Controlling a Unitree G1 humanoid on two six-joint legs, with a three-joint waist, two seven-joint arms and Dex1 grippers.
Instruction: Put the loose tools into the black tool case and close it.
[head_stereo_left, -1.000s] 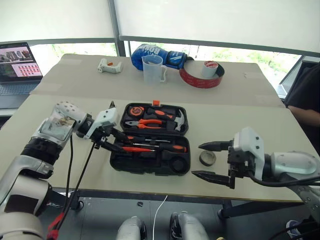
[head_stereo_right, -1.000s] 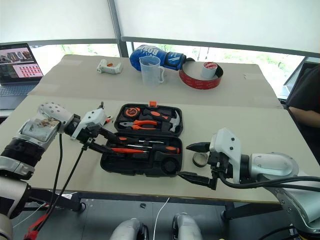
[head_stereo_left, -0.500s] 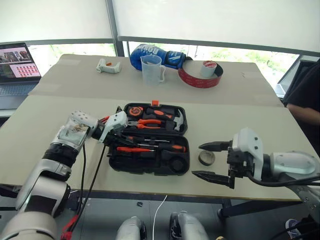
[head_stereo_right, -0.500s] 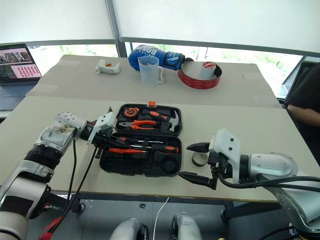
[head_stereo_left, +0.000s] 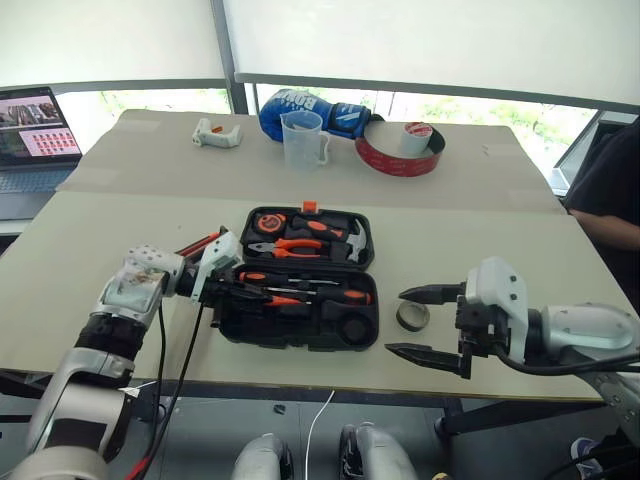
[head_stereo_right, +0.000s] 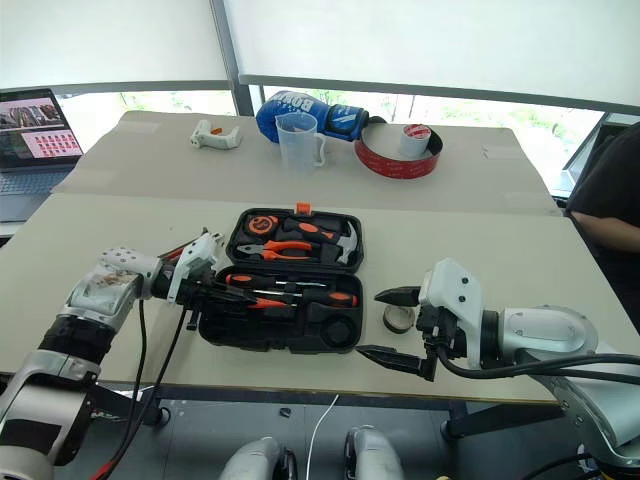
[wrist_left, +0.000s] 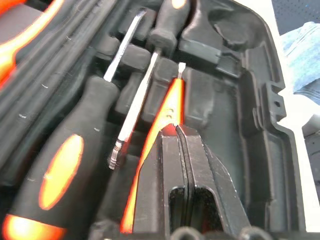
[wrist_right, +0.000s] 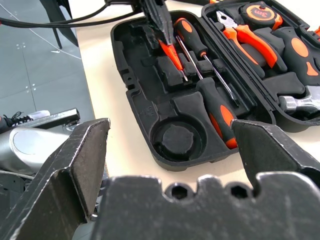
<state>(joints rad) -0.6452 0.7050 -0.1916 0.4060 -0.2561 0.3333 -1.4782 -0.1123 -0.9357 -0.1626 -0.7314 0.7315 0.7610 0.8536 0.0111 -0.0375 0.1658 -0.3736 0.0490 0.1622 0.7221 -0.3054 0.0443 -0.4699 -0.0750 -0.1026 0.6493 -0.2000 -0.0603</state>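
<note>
left gripper: two black fingers clamped on the slim orange tester screwdriver, tip pointing into the flat black plastic tool case, lying open on the beige table.
slot: tester sits just beside the two black-and-orange-handled screwdrivers already seated.
advice: line shaft with the moulded groove, lower flat, release only once seated.
right gripper: fingers wide apart, empty, straddling the small dark tape roll beside the case.
risk: tester riding up on a rib, blocking the lid.

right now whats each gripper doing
left gripper: shut on the orange tester screwdriver, over the black tool case.
right gripper: open, holding nothing.
</note>
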